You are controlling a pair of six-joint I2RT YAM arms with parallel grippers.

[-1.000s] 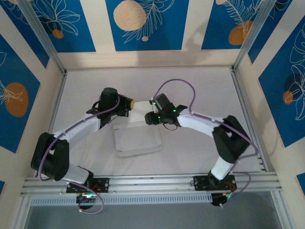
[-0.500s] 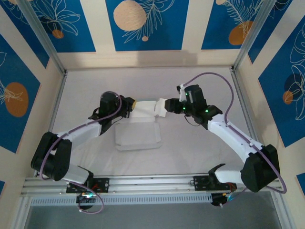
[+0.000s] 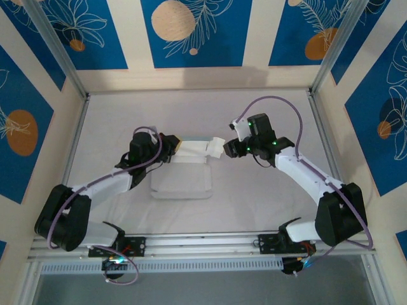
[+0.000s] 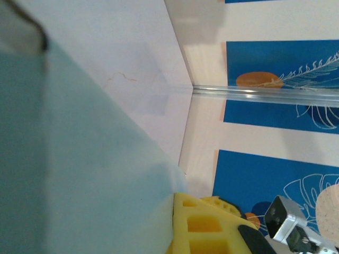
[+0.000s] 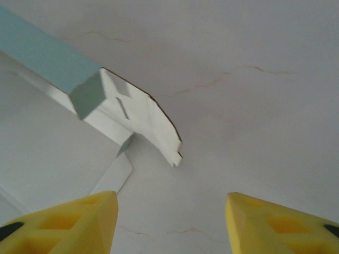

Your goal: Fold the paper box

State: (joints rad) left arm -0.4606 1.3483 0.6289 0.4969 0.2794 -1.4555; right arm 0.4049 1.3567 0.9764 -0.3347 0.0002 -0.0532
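The white tabletop (image 3: 267,190) carries the paper box (image 3: 184,183), which is only partly folded. Its broad white panel lies flat on the tabletop, and along that panel's far edge a long wall is raised, pale mint-green on the outside.

The left pincer (image 3: 177,147) is at the left end of this raised wall and grips it. In the left wrist view the green card lies close across the lens and presses against one yellow finger (image 4: 204,225), while the other finger is hidden behind the card.

The right pincer (image 5: 169,198) sits just off the right end of the wall, its two yellow fingers spread wide with nothing between them, apart from the card. At that end of the box a small white slotted flap (image 5: 153,129) juts out, its tip pointing toward the right pincer.
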